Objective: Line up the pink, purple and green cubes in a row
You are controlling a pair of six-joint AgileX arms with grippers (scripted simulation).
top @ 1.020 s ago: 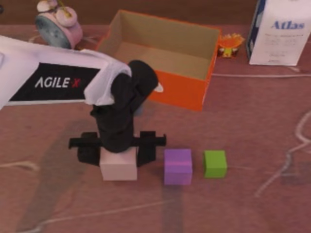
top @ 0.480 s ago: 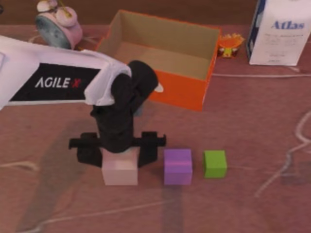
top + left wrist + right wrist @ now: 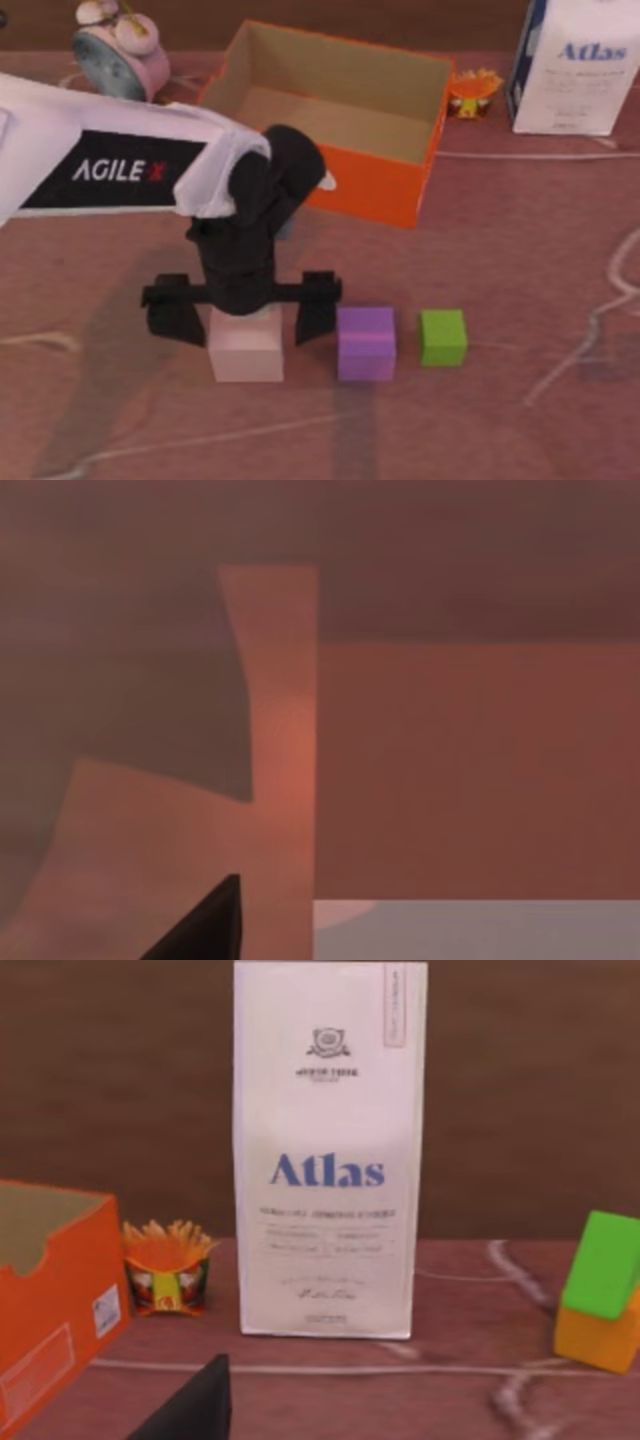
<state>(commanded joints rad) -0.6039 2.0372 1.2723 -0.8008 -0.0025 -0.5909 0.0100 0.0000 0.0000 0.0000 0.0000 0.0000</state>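
The pale pink cube [image 3: 245,350] rests on the table at the left end of a row. The purple cube [image 3: 366,343] is in the middle and the small green cube [image 3: 443,337] is on the right. My left gripper [image 3: 245,322] hangs over the pink cube, open, its fingers [image 3: 175,310] standing apart from the cube's two sides. In the left wrist view the cube's top [image 3: 475,932] lies beside one dark finger [image 3: 215,925]. My right arm is out of the top view. Its wrist view shows one finger [image 3: 195,1410] far to one side, nothing held.
An open orange box [image 3: 370,190] stands behind the cubes. A pink alarm clock [image 3: 115,50] is at the back left. A fries toy [image 3: 473,92] and a white Atlas carton [image 3: 575,65] are at the back right. A green-and-orange block [image 3: 603,1290] shows in the right wrist view.
My left gripper's fingers have spread apart and let go of the pink cube, which stays on the table. The purple and green cubes have not moved.
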